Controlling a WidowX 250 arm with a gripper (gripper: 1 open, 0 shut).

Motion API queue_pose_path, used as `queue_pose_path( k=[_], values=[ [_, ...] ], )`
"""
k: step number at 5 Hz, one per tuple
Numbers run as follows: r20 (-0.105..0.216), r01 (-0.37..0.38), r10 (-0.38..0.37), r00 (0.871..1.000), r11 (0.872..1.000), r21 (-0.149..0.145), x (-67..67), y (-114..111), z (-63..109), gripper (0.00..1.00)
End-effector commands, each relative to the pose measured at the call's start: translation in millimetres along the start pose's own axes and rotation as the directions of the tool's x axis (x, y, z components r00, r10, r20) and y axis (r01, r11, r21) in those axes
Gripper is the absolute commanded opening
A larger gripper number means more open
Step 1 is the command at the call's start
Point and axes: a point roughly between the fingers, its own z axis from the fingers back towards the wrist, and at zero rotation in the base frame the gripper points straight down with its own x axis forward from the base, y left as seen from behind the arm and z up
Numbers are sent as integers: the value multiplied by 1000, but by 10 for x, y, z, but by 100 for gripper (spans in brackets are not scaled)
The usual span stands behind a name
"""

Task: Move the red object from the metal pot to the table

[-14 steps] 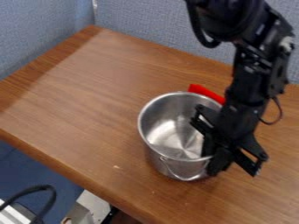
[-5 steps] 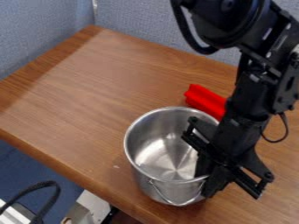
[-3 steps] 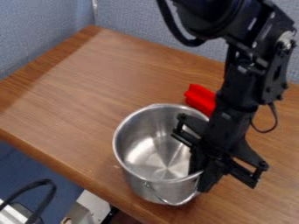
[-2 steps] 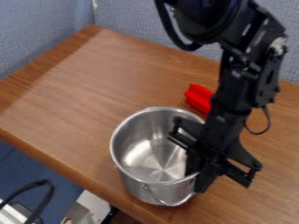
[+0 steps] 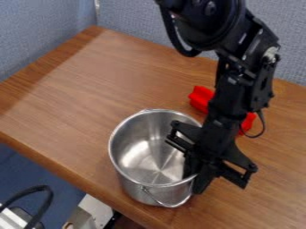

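One metal pot [image 5: 149, 161], one red object [image 5: 206, 97], one shut gripper [image 5: 206, 174] on table [image 5: 72, 85].

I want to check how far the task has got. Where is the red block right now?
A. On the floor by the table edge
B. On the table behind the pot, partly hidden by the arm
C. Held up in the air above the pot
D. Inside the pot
B: the red block lies on the table behind the pot, whose visible inside shows only bare metal, with the arm crossing in front of the block.
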Motion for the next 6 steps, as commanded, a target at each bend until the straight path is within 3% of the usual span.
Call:
queue_pose_path(
  k=[1, 2, 3, 4, 5, 6],
  values=[
    [40, -53, 54, 998, 999, -10, 103, 88, 138, 0],
    [43, -33, 33, 999, 999, -4, 134, 62, 152, 100],
    [49, -14, 14, 999, 1000, 0, 161, 38, 165, 100],
    [56, 4, -4, 998, 1000, 10, 176, 22, 148, 0],
    [60, 6, -7, 998, 1000, 12, 123, 95, 219, 0],
    [60, 10, -10, 998, 1000, 16, 76, 162, 274, 100]
  ],
)
